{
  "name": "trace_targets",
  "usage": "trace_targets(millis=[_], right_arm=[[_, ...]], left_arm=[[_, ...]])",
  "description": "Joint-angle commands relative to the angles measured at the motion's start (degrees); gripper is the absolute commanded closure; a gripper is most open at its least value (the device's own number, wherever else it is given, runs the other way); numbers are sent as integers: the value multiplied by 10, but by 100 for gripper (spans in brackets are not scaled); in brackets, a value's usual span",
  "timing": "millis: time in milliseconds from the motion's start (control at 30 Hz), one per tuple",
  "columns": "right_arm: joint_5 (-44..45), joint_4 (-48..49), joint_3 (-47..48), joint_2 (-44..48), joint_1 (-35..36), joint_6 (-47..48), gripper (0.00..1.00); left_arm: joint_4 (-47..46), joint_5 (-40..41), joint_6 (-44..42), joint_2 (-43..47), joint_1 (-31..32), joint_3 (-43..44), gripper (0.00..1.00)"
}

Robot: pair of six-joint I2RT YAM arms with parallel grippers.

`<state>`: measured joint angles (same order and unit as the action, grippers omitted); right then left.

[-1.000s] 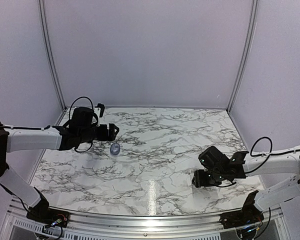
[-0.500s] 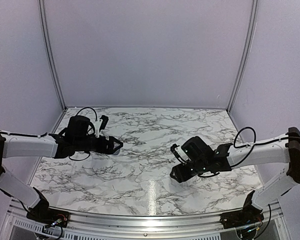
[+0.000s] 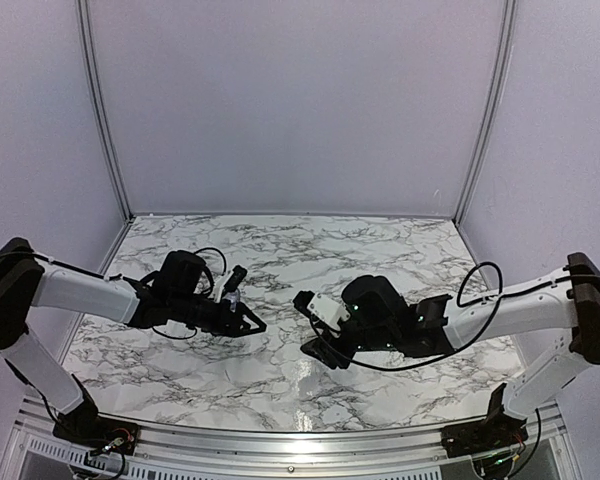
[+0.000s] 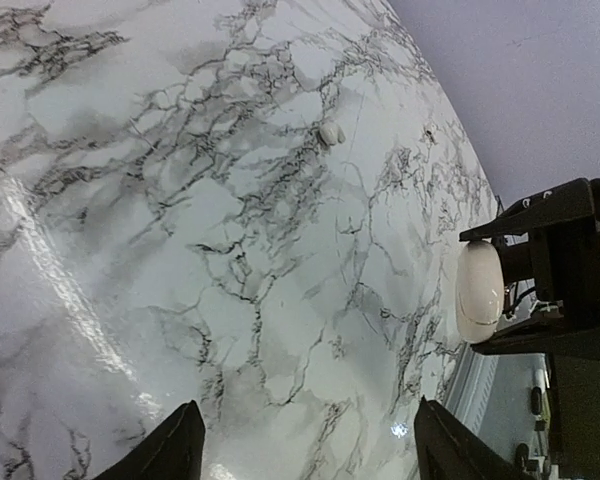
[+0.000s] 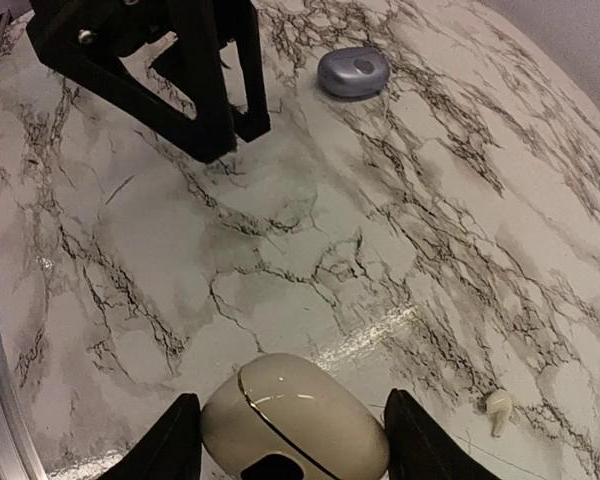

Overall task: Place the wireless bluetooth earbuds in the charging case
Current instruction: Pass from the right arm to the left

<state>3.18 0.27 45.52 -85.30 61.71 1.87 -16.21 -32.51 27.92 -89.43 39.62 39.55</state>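
Both arms (image 3: 80,295) (image 3: 510,300) stretched inward | right tool (image 5: 288,445) clamps case (image 5: 300,420) | left tool (image 4: 305,450) spread

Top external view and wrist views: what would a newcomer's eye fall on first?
The right hand clamps a white rounded case near mid-table, facing the open, empty left hand. On the marble table lie a blue-grey rounded object by the left hand and, apart from it, a tiny pale earbud.

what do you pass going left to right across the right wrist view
left gripper → blue-grey rounded piece → small white earbud-shaped piece. The charging case held in the right gripper is left out, since it overlaps the first two across the width.
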Motion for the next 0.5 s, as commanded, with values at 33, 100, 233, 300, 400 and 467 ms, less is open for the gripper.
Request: trace_targets(millis=[33, 100, 233, 300, 400, 467], right_arm=[[24, 42, 28, -15, 28, 56, 56], [27, 42, 29, -19, 36, 62, 57], [25, 43, 30, -21, 46, 65, 57], [25, 42, 31, -22, 48, 66, 57], [20, 40, 35, -26, 52, 69, 56], [22, 40, 38, -26, 58, 73, 57]], left_arm=[[-36, -49, 20, -36, 32, 37, 29], [-44, -54, 23, -43, 43, 43, 30], [-66, -60, 30, -51, 58, 45, 31], [-86, -73, 39, -54, 68, 43, 33], [-106, -83, 46, -62, 83, 48, 35], [-109, -87, 49, -71, 92, 55, 36]])
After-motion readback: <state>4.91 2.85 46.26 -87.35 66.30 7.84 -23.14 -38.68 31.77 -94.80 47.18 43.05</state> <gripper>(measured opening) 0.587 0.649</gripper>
